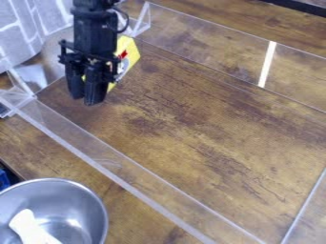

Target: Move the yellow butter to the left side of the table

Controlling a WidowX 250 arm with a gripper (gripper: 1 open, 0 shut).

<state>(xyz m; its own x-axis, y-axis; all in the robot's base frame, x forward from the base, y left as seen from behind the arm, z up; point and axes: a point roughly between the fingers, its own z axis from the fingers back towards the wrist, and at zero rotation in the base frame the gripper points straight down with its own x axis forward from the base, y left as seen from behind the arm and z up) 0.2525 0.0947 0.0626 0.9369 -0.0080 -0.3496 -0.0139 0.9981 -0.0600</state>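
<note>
The yellow butter [126, 54] is a small bright yellow box with a red mark, showing at the right side of my black gripper [87, 93]. The gripper is shut on it, and most of the box is hidden behind the fingers. Both hang low over the far left part of the dark brown table [204, 124], near the clear acrylic strip on that side. Whether the box touches the wood cannot be told.
A round metal bowl [51, 212] with a white object [26, 227] in it sits at the bottom left, outside the acrylic strip [102, 157]. Checked cloth [23, 33] lies at the top left. Another clear strip [306, 205] borders the right.
</note>
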